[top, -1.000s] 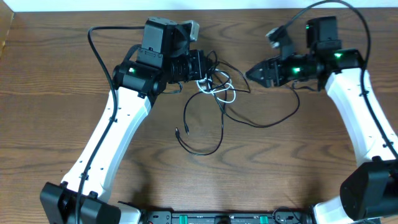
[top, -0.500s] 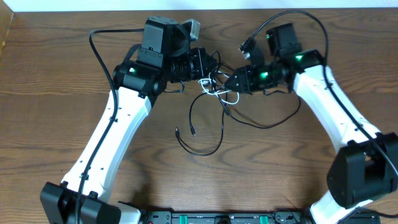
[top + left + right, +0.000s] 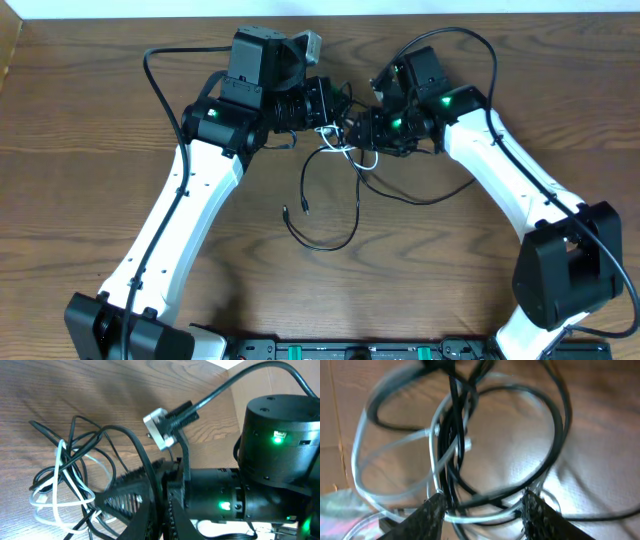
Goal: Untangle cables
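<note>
**2 grippers at the knot: left clenched, right spread**

I have both arms meeting at the far middle of the brown wood-grain table. The left gripper is clenched. In its wrist view the thin long black cable curves down and runs straight into the pinch of the ridged black fingers, so I read it as grasping that cable.

The right gripper is released. Its wrist view shows 2 dark fingertips standing apart, with black strands and the thin white cable passing between them. That view is blurred, so I cannot tell whether either tip touches a strand.

The tangle hangs in the air between the 2 grippers, just beside both. In it the white cable forms a few small loops, crossed by black strands.

From the knot the black cable trails toward the near edge as 1 wide loop lying flat. To the left of that loop, 2 thin black ends rest near each other, each with a small dark tip. Another black strand sweeps out to the right, under the right arm.

The left wrist view also catches the right arm's round black housing, close ahead, with a green light on it.
</note>
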